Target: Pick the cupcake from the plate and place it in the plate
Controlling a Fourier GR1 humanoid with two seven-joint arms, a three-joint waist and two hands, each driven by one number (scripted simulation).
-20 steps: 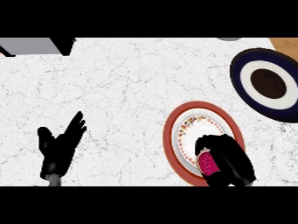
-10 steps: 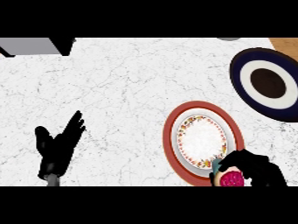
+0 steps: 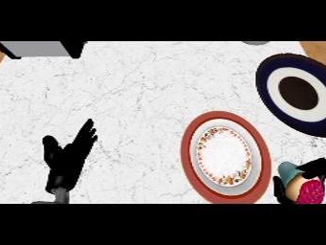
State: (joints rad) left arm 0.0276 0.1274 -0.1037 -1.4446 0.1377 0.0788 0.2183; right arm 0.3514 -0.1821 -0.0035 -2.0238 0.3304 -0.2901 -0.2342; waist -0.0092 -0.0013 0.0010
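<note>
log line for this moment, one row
right hand: shut on cupcake, off red-rimmed plate | left hand: open, resting | dark blue plate: holds nothing

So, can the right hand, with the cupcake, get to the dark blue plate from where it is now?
Probably yes. The right hand holds the cupcake just right of the red-rimmed plate, and the dark blue plate lies straight ahead with nothing between them.

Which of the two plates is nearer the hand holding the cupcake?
The red-rimmed plate with the floral border; the right hand and cupcake sit just beside its right edge. The dark blue plate lies farther up the counter.
</note>
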